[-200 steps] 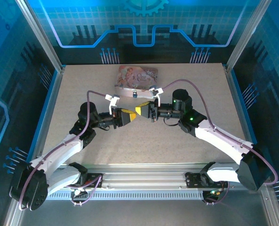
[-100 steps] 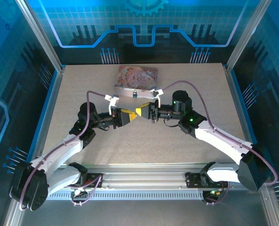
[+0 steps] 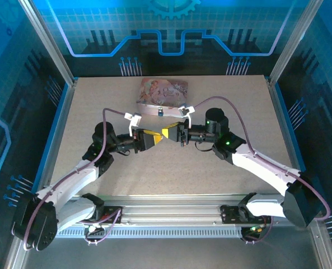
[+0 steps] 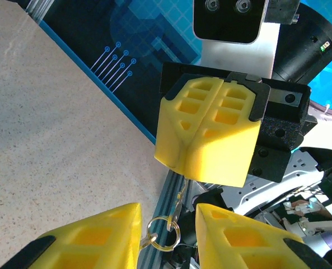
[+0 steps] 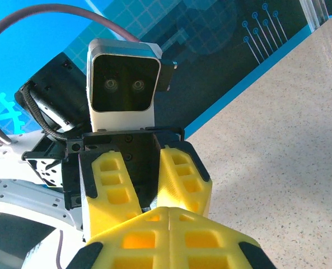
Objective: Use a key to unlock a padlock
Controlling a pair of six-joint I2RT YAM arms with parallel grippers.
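Close to the pink picture-printed tin box [image 3: 162, 92], the right gripper [image 4: 191, 168] pinches the thin metal key [image 4: 179, 199]; the left gripper [image 4: 168, 216] stands spread

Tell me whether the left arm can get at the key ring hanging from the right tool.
Probably yes. The left tool has its fingers apart on either side of the key ring. The key above the ring looks pinched in the shut right tool.

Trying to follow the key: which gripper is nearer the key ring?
Left. The key ring sits between the left gripper's parted fingers; the shut right gripper is just beyond it, pinching the key.
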